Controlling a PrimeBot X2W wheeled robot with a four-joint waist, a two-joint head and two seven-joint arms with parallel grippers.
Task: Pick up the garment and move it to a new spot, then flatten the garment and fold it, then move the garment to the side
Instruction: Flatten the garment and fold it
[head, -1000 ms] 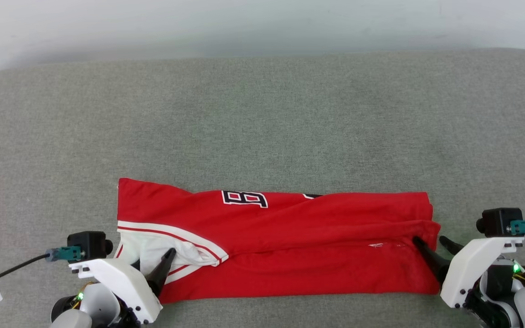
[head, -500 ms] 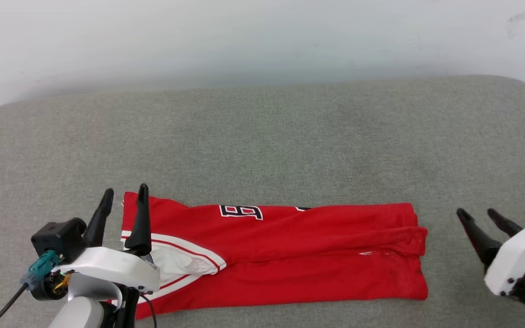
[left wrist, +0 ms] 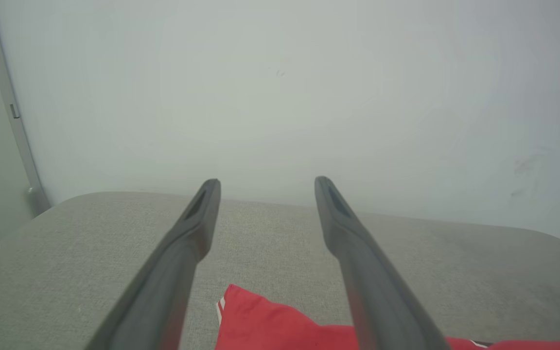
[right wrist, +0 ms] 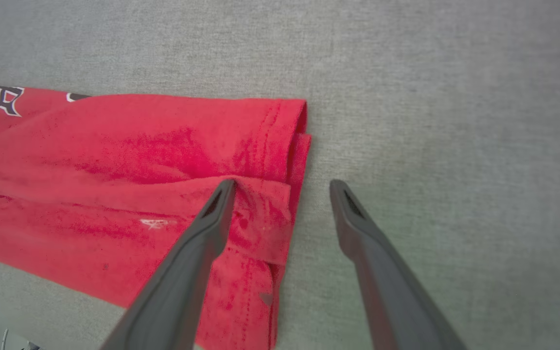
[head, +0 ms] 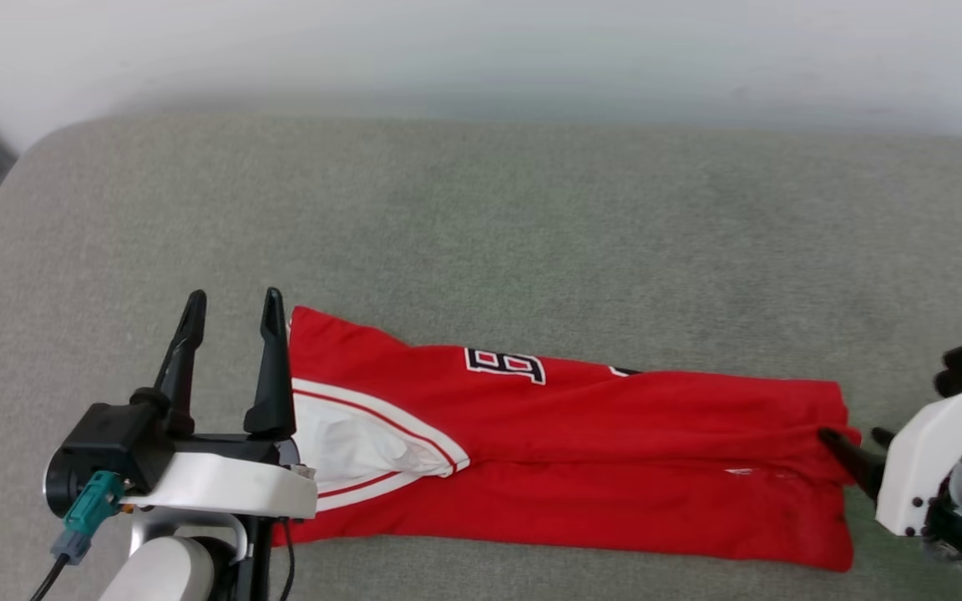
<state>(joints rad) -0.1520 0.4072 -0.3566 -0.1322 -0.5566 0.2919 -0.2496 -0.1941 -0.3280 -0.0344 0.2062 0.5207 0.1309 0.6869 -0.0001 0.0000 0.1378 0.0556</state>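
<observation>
The garment (head: 581,451) is a red shirt folded into a long strip on the grey cushion, with a white sleeve (head: 356,442) and black-white lettering (head: 504,365) showing. My left gripper (head: 232,296) is open and raised just off the strip's left end. In the left wrist view the garment's (left wrist: 260,325) corner lies below and between the left gripper (left wrist: 266,181) fingers. My right gripper (head: 851,434) is open at the strip's right end. In the right wrist view the right gripper (right wrist: 283,183) has one finger over the garment's (right wrist: 139,160) hem and the other over bare cushion. Nothing is held.
The grey padded surface (head: 531,209) stretches wide behind the garment, and its rounded left corner (head: 38,159) is near. A pale wall (head: 481,50) closes the back. A grey vertical rail (left wrist: 12,112) stands at the far left in the left wrist view.
The head camera has shifted. My left gripper has lifted off the white sleeve and now stands raised beside the left end. My right gripper drew away, then came back to the hem.
</observation>
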